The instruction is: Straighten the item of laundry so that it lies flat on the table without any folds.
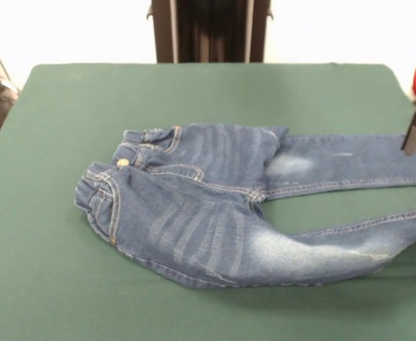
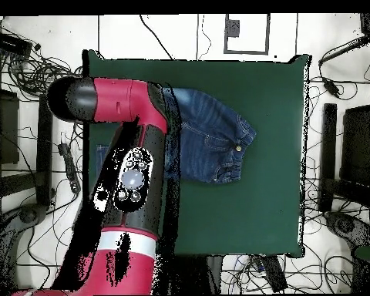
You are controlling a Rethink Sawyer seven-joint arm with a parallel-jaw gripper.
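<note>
Front view: small pair of blue jeans lying near the middle of a green table, waistband toward the picture's left, both legs running off to the right. Brass button showing at the waistband, tan stitching along pockets and seams, faded whitish patches on the thighs. Waist end bunched and rumpled, upper leg lying fairly flat, lower leg bulging and creased along its length, its end near the right edge of the picture. Beyond the jeans, at the table's far side, dark pedestal standing against a pale wall.

At the right edge, over the end of the jeans' upper leg, gripper seen only in part: a red body cut off by the frame, one dark finger slanting down well above the denim. Second finger out of frame, so cannot tell how wide it stands, nor whether any cloth is pinched.

Overhead view: red and black arm reaching up from the bottom, bending across the left part of the table and covering most of the jeans' legs. Gripper hidden under the arm. Only the waist half of the jeans visible, right of the arm, button side toward the right, and a bit of leg end left of the arm. Around the table, pale floor strewn with black cables, shown only here. Legs and faded patches shown clearly only from the front.
</note>
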